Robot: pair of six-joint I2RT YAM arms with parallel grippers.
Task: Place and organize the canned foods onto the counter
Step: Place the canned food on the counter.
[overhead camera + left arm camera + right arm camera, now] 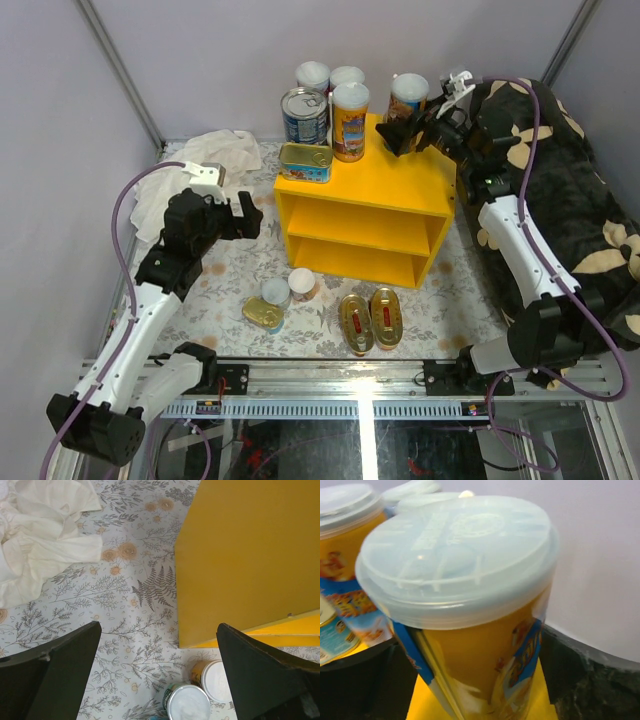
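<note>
On the floor (215, 295), five tins (356, 323).

Pale lilac-grey walls (200, 60) close the space at the back and sides, and slanted metal struts (120, 75) run down the corners. The floor covering (230, 290) is white, printed with grey ferns and small orange blossoms. A crumpled white cloth (215, 155) lies on it in the back left corner. A dark cushion with cream flowers (570, 200) fills the right side, against the wall. An aluminium rail (350, 375) runs along the near edge. Below it a dark glossy surface (300, 445) carries a bright streak of reflected light. The lighting is soft and even.
</note>
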